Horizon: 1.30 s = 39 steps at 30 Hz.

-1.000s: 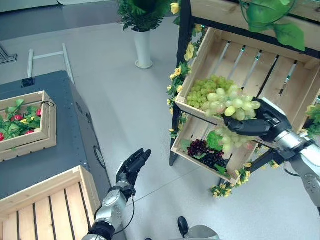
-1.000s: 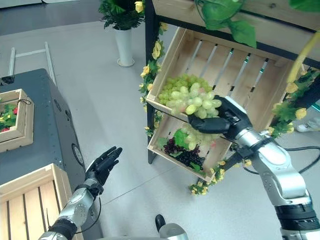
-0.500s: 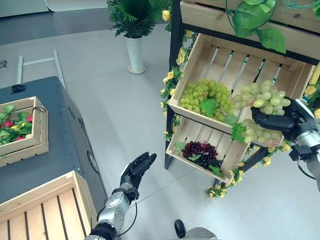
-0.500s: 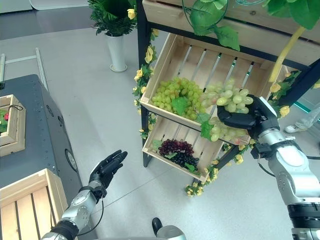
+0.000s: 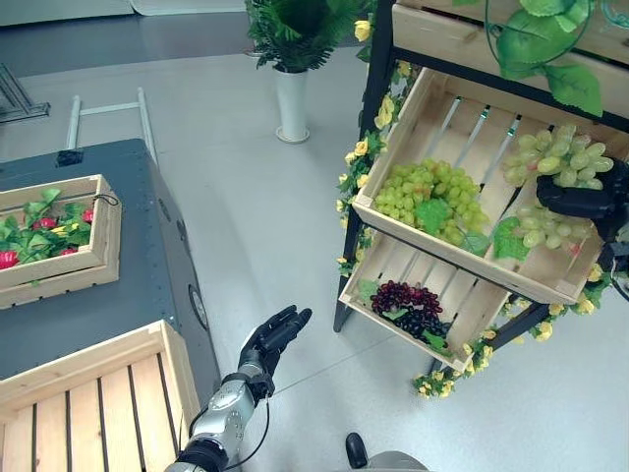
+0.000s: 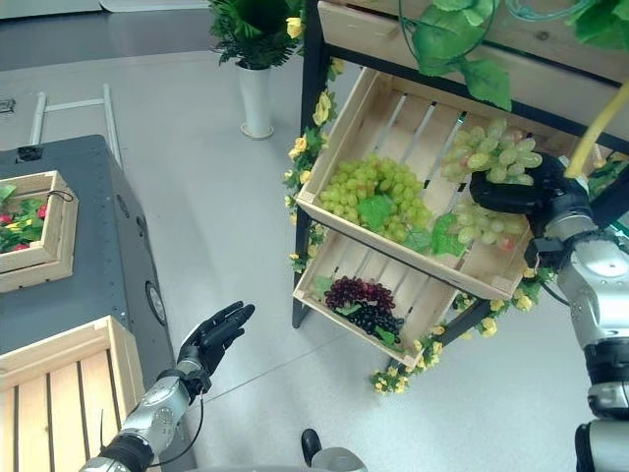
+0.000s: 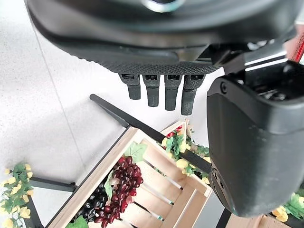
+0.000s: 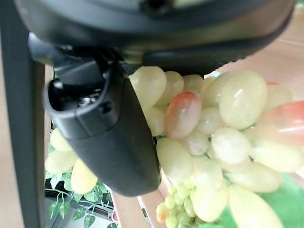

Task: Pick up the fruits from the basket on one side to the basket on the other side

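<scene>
Pale green grapes (image 6: 491,149): one bunch is in my right hand (image 6: 513,192), fingers curled round it from below, lifted above the right end of the upper crate (image 6: 339,128) on the far-right shelf. In the right wrist view the grapes press against my palm and hang past the thumb (image 8: 111,142).

Fruit count, as far as I can see: one large green bunch remains in the upper crate; one dark red and one black bunch (image 5: 408,300) lie in the lower crate (image 5: 470,315).

The destination, in my judgement, is the upper crate on the far-right shelf, just below the held bunch. My left hand (image 5: 270,337) hovers between the shelf and the slatted crate on the dark worktop at near left, fingers straight, holding nothing, and is much nearer that crate. A third box (image 5: 98,231) with red fruit sits farther left.
</scene>
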### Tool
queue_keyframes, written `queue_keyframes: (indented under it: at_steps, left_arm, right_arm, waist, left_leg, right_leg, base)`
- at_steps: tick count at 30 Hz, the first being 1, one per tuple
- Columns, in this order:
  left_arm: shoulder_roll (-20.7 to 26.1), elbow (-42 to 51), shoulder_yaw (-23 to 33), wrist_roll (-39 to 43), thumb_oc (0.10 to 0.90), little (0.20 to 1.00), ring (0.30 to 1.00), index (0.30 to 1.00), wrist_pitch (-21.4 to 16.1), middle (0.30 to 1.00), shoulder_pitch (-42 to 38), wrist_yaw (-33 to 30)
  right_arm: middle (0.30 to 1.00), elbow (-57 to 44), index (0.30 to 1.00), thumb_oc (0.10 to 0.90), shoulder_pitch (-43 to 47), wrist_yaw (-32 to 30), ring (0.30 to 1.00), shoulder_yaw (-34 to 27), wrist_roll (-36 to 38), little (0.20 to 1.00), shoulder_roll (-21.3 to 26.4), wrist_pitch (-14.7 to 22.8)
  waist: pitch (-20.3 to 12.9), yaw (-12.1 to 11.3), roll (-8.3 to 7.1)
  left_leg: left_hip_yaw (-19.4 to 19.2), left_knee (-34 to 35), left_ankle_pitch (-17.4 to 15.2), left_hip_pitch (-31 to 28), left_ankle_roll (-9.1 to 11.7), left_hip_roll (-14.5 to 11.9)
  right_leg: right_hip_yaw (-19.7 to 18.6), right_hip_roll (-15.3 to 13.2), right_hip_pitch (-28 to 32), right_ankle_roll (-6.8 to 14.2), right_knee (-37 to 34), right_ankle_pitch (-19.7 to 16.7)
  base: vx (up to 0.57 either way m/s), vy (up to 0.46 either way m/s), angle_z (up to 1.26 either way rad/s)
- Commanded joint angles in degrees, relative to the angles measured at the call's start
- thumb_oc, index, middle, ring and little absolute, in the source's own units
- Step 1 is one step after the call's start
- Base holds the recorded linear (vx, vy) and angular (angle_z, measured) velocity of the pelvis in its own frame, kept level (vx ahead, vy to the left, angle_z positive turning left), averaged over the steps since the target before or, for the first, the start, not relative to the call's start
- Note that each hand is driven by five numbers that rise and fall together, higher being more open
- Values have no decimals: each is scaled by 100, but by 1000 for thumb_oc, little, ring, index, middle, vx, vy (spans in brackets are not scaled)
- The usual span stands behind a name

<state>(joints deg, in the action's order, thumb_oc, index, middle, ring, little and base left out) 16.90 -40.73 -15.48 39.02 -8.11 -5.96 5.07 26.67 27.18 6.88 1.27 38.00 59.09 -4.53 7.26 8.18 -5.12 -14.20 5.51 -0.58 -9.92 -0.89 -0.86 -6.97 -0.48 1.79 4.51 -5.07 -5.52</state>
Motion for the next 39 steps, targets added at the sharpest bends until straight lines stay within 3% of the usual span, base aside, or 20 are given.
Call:
queue_keyframes:
  at_steps: [1,11,12,13,20,32,39]
  left_arm:
    - [190,126,-378,-148,800,900,900,900,-319,900,-614,298]
    - [152,113,-503,-184,800,900,900,900,-312,900,-687,296]
    - [161,125,-488,-168,800,900,900,900,-298,900,-705,280]
    - [162,125,-474,-179,800,900,900,900,-291,900,-718,275]
    - [179,187,-454,-157,800,900,900,900,-276,900,-759,214]
    - [175,235,-486,-96,800,900,900,900,-271,900,-688,235]
    - [138,191,-463,-29,800,900,900,900,-293,900,-594,239]
  right_arm:
    - [300,451,300,400,1142,-151,300,7,-310,300,498,644]
    - [300,1370,300,400,1416,161,300,627,-978,300,242,297]
    - [444,1463,444,496,1401,254,444,672,-1051,444,240,216]
    - [900,1541,900,800,1415,303,900,694,-1108,900,248,137]
    - [900,1851,900,800,1406,389,900,732,-1322,900,347,104]
    - [900,1620,900,800,1247,-307,900,606,-1679,900,440,120]
    - [900,1018,900,800,1001,-898,900,446,-2063,900,483,528]
  waist:
    - [-360,-232,-156]
    - [-240,-354,-128]
    - [-234,-356,-124]
    - [-228,-358,-125]
    - [-206,-332,-124]
    - [-181,-248,-81]
    - [-181,-164,-60]
  left_leg:
    - [384,-51,-428,164,-94,214]
    - [421,-51,-411,170,-96,233]
    - [416,-51,-411,166,-97,232]
    - [413,-51,-412,163,-98,231]
    - [380,-51,-413,141,-96,225]
    - [319,-51,-420,136,-101,227]
    - [279,-51,-436,136,-111,225]
  right_leg:
    - [206,287,213,-83,7,164]
    - [310,259,224,-105,7,172]
    - [309,259,226,-107,7,171]
    - [312,258,231,-108,7,173]
    - [287,256,245,-111,7,173]
    - [182,269,230,-112,7,166]
    - [111,279,214,-107,7,176]
  base:
    - [2,-3,6]
    - [-4,-1,6]
    - [0,0,0]
    - [0,0,0]
    - [0,0,0]
    - [0,0,0]
    - [0,0,0]
